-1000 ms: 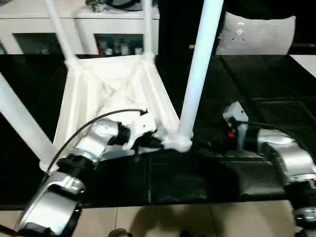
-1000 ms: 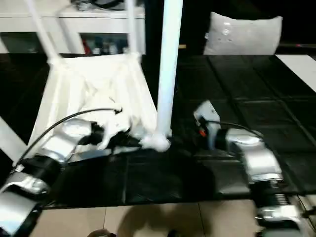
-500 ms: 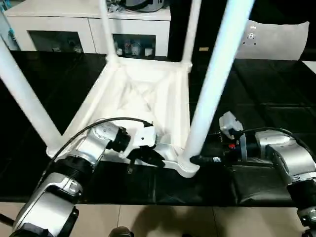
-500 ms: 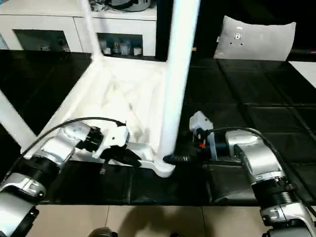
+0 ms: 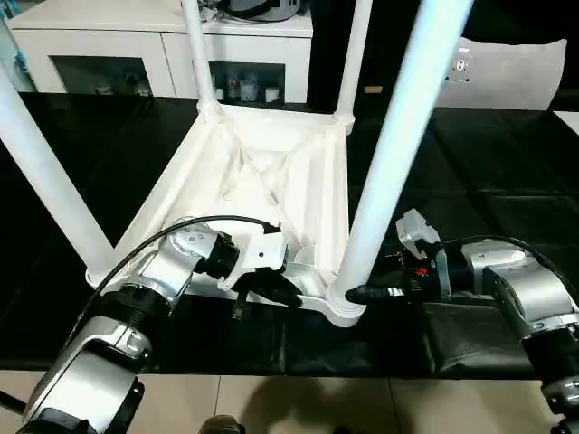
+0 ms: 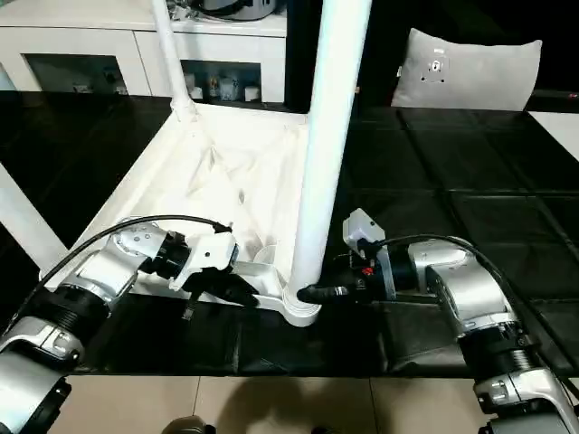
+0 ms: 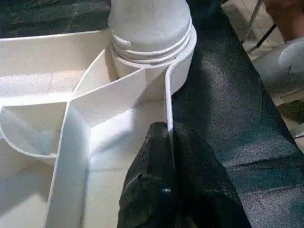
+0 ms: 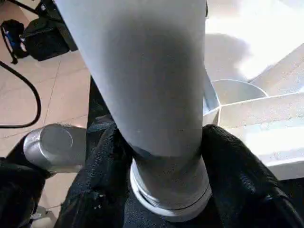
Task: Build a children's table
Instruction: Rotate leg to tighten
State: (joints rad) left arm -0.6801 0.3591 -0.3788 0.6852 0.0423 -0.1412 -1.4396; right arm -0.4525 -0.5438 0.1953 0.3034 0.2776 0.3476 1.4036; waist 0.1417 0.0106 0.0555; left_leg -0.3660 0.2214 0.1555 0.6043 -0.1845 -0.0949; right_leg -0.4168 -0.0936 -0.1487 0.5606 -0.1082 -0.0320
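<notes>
The white children's table (image 5: 262, 181) lay upside down on the big black work table (image 5: 507, 181), with its legs sticking up. The near leg (image 5: 398, 145) on the robot's right stood in its round corner socket (image 5: 342, 307), at the front edge of the black table.

The right gripper (image 8: 161, 156) was at the bottom of that leg. One black finger (image 8: 99, 185) sat on one side of the leg and the other finger sat on the other side, so the leg was between them. Both fingers touched the leg, just above the socket, and held it tight. The right silver forearm (image 5: 520, 289) reached in from the right, lying low and nearly flat over the black table.

The left gripper (image 7: 166, 180) was on the front rim (image 7: 169, 102) of the table top, close to the same corner. Its two black fingers were pressed together with the thin white rim pinched between them. The left silver forearm (image 5: 163, 276) came up from the bottom left, and a black cable (image 5: 190, 226) looped over it.
</notes>
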